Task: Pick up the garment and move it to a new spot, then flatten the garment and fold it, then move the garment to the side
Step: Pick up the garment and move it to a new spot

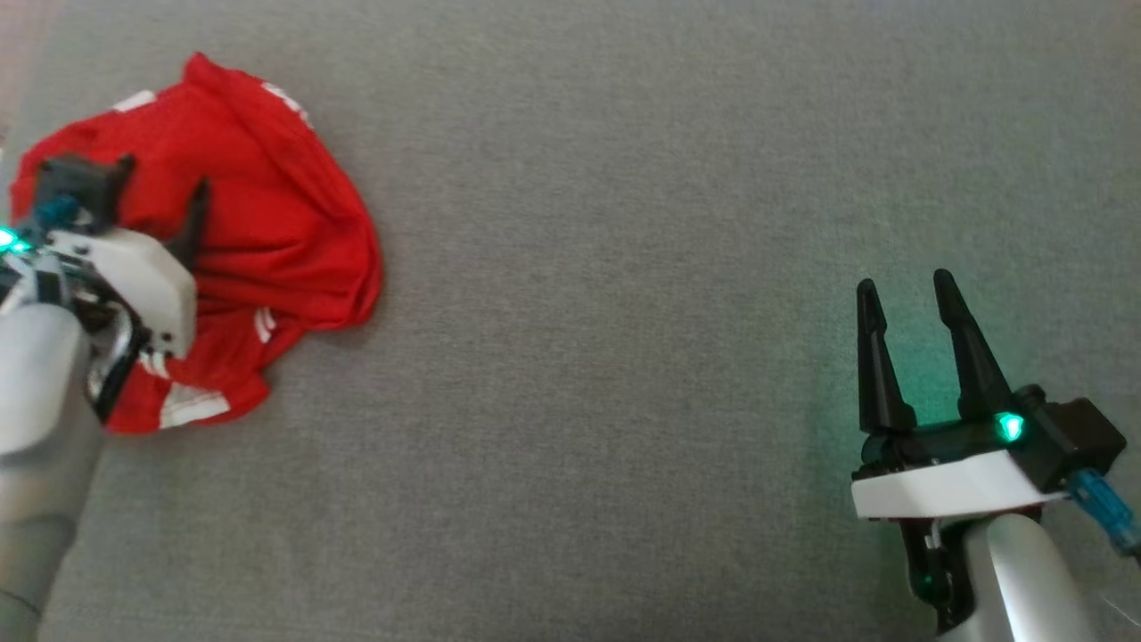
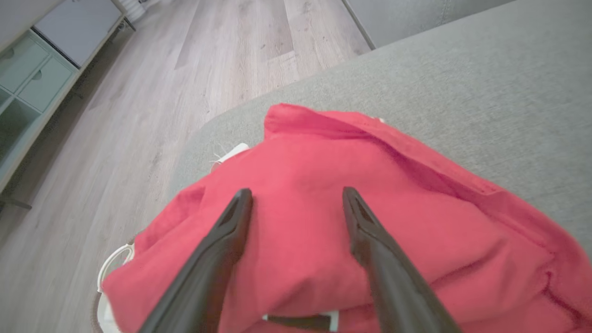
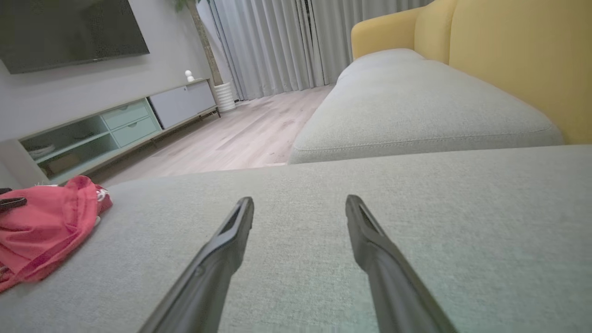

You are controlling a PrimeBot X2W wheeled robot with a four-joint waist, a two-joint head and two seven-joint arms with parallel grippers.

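Note:
The garment is a red top with white stripes, lying crumpled at the far left of a grey cushion. My left gripper hangs over the heap, tilted down at it. In the left wrist view the garment bulges between the two spread fingers of the left gripper, which stands open; I cannot tell whether the tips touch the cloth. My right gripper is open over bare cushion at the lower right, far from the garment. The right wrist view has the garment at its left edge and the right gripper holding nothing.
The garment lies close to the cushion's rounded edge, with wooden floor beyond it. A second grey seat cushion and a yellow sofa back stand past the cushion. A low media cabinet runs along the wall.

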